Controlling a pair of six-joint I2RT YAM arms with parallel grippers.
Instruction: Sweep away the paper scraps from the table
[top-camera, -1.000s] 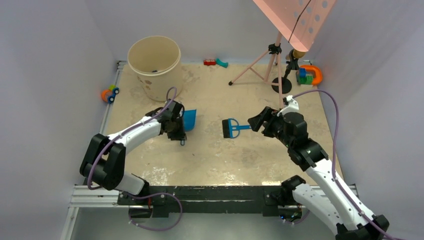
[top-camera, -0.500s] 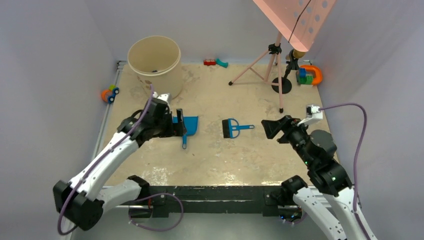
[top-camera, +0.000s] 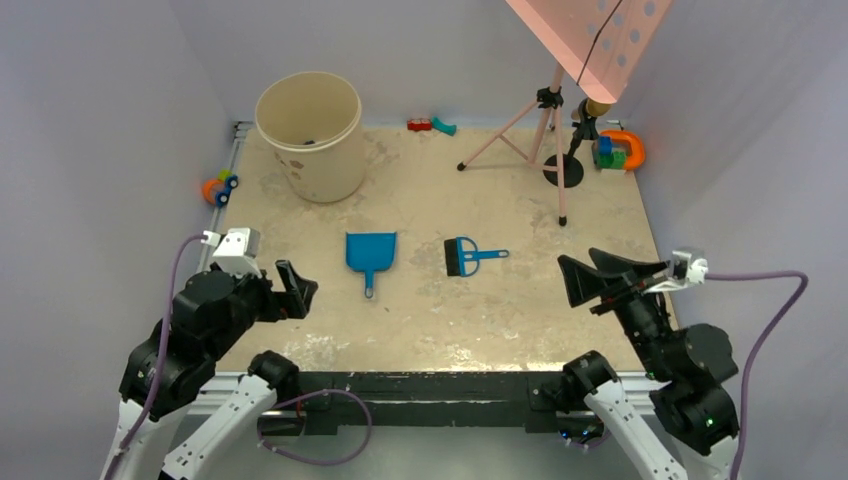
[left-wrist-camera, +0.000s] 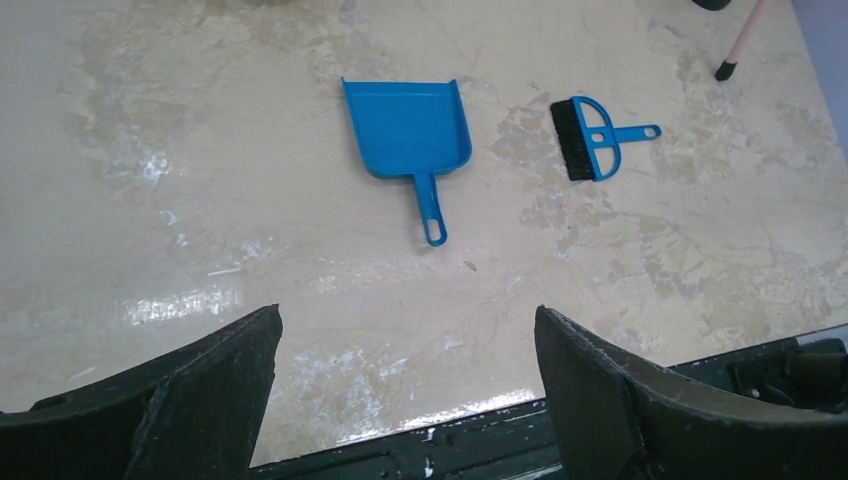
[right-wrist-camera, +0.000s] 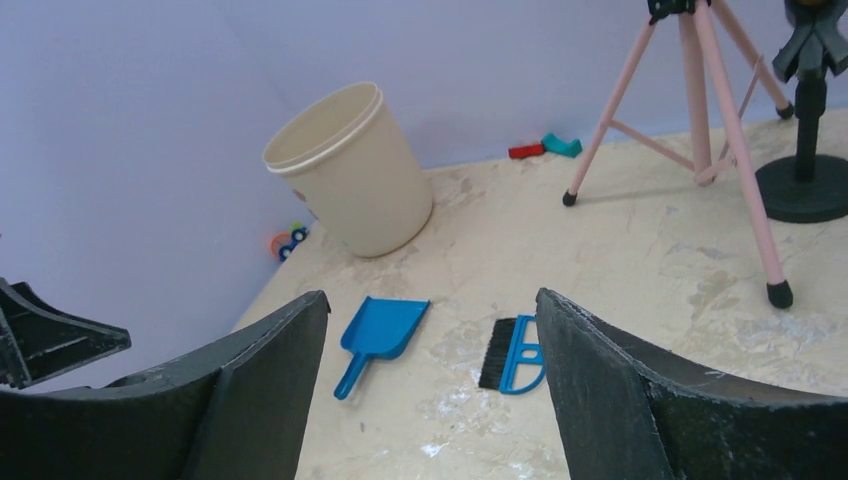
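No paper scraps show on the beige table (top-camera: 440, 320). The blue dustpan (top-camera: 371, 255) and the blue hand brush (top-camera: 468, 256) lie side by side at mid-table, nothing touching them. My left gripper (top-camera: 293, 288) is open and empty above the near left part of the table, well back from the dustpan (left-wrist-camera: 410, 135). My right gripper (top-camera: 590, 270) is open and empty near the right side, facing the brush (right-wrist-camera: 512, 355). In the wrist views the left gripper (left-wrist-camera: 405, 320) and the right gripper (right-wrist-camera: 430, 300) both have wide-apart jaws.
A cream bucket (top-camera: 310, 135) stands at the back left with something dark inside. A pink tripod (top-camera: 545, 130) and a black stand (top-camera: 563, 170) are at the back right. Small toys (top-camera: 432, 125) lie along the back edge, an orange toy (top-camera: 620, 150) in the far right corner.
My left gripper opened, let go of the dustpan and drew back to the near left. My right arm pulled away from the brush to the right. Dustpan and brush stay put.
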